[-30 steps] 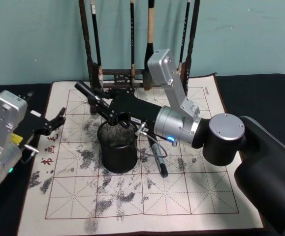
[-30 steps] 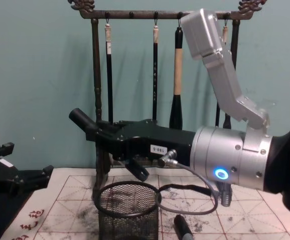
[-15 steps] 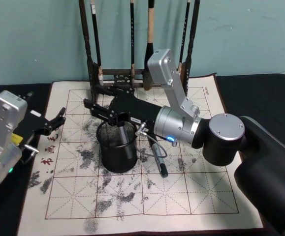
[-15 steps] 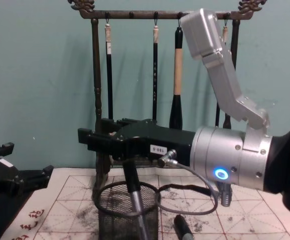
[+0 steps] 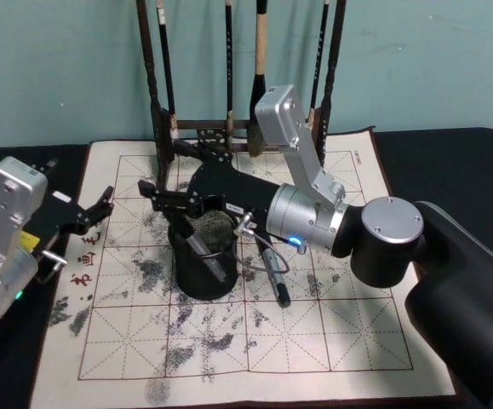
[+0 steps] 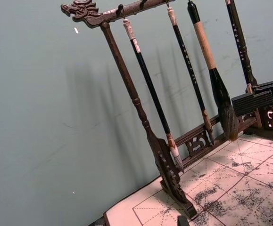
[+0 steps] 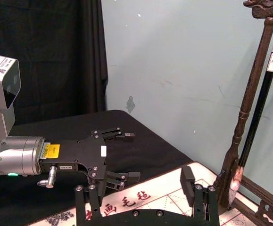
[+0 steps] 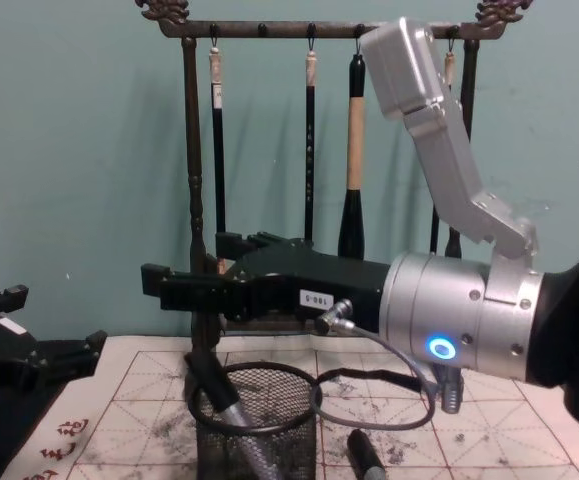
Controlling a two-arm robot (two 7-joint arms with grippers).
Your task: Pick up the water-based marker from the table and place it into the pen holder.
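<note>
1. Ink-smudged calligraphy mat (image 5: 229,358), cream with a red-brown grid, covers the dark tabletop (image 5: 450,162) in the foreground of the head view.
2. At the mat's left edge, beside the red characters, the left hand (image 5: 100,213) is parked low with its fingers spread and nothing between them. The right wrist view shows the same hand (image 7: 124,156) from the side, likewise spread.
3. Near the middle of the mat stands the pen holder (image 5: 203,273), a round black wire-mesh cup. The water-based marker (image 5: 202,249) is inside it, leaning to one side. In the chest view its dark cap pokes above the left side of the rim (image 8: 219,395).
4. A second pen (image 5: 273,277) lies flat on the mat just to the right of the holder.
5. Above the holder hangs the right hand (image 5: 163,167), reached in from the right. Its fingers are wide apart and clear of the marker (image 8: 187,262).
6. Behind, at the mat's far edge, a dark wooden brush rack (image 5: 229,128) holds several hanging brushes (image 8: 354,160) against a teal wall (image 8: 69,150).
</note>
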